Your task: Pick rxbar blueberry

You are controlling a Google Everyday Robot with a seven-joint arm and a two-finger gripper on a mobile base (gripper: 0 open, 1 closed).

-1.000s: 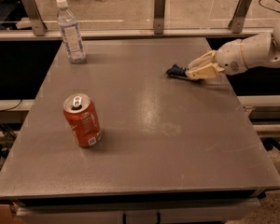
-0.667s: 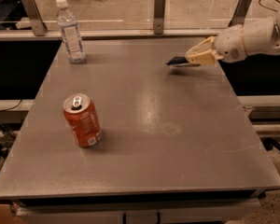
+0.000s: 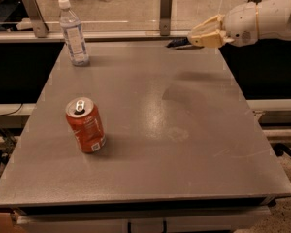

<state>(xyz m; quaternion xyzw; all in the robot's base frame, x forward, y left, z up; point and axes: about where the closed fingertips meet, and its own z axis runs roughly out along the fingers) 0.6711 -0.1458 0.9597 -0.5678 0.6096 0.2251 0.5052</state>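
My gripper (image 3: 198, 37) is at the upper right, raised well above the far right part of the grey table (image 3: 150, 130). Its cream fingers (image 3: 206, 33) are shut on the rxbar blueberry (image 3: 178, 42), a small flat dark navy wrapper that sticks out to the left of the fingertips, held in the air. Most of the bar is hidden between the fingers. The white arm reaches in from the right edge of the view.
An orange-red soda can (image 3: 85, 125) stands upright at the table's left front. A clear water bottle (image 3: 73, 33) stands at the far left corner. A rail with metal posts (image 3: 166, 6) runs behind the table.
The gripper has lifted the rxbar off the table and carried it up and slightly to the left; the bar now hangs in the air. The can and bottle have not moved.
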